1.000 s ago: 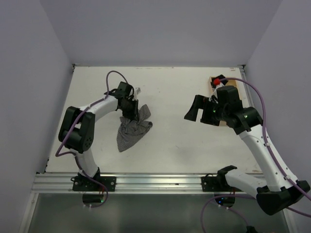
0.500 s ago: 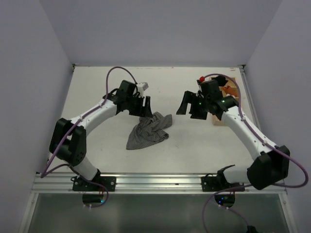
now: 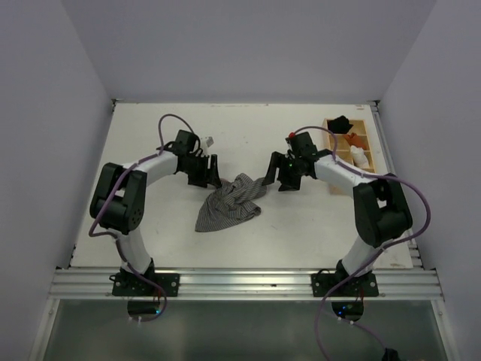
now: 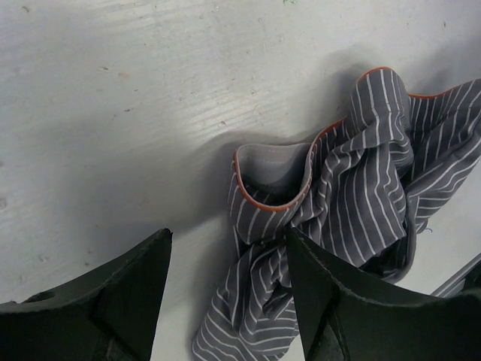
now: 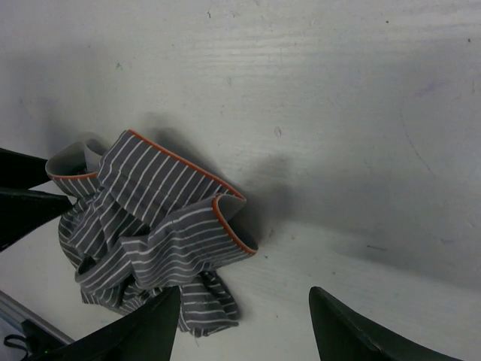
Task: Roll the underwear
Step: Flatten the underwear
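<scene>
Robotics lab test cell: bare white table (image 3: 301,226) boxed in by plain walls (image 3: 248,45), alu rail (image 3: 248,282) at front w/ arm bases (image 3: 146,284) bolted on, purple cables (image 3: 173,116).

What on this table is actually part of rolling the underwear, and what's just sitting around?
Part of the job: the striped underwear, crumpled between the arms; the left gripper and the right gripper, both open beside it.

Just lying about: the wooden tray at the far right edge; the black bundle, orange bundle and white bundle in its compartments.
</scene>
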